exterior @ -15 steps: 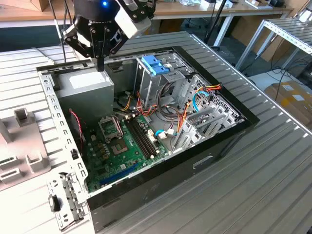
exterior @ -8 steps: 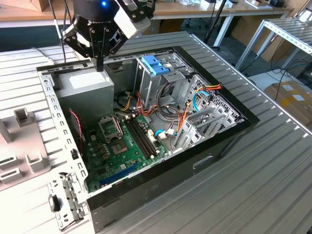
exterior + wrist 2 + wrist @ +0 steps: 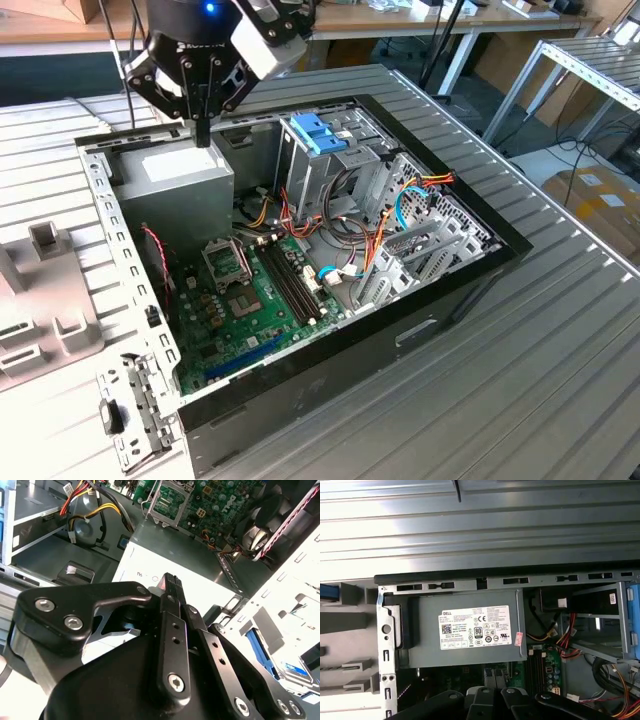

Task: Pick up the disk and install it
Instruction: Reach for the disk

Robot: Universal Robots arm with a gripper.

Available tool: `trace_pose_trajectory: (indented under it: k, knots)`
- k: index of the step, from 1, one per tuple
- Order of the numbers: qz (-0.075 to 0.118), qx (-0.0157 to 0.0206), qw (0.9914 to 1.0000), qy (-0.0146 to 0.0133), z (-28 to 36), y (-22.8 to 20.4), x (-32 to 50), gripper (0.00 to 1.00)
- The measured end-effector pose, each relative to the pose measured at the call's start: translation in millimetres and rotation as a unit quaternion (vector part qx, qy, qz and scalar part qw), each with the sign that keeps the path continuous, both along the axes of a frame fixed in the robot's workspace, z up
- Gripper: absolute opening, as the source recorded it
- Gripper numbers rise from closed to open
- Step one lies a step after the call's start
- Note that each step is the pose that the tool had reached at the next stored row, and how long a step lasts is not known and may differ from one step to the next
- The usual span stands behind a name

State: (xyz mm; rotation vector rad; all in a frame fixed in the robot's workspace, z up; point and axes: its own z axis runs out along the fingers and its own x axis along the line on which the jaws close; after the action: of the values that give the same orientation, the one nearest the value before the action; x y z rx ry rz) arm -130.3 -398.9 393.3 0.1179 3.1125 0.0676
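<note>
Gripper (image 3: 171, 582) pinched closed, empty, above power supply (image 3: 175, 555). Disk (image 3: 258, 650) looks parked lower right in second wrist view, outside case (image 3: 280, 595). I'd open wide and square up to its long edges.

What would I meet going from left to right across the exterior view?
Grey fixture → power supply → blue bracket → orange and red cable bundle → cardboard box.
</note>
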Motion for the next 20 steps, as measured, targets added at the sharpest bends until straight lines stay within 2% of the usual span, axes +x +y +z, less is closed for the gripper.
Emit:
trace_pose_trajectory:
  k: [20]
  knots:
    - [0.0,0.0,1.0,0.0,0.0,0.0,-5.5,0.11]
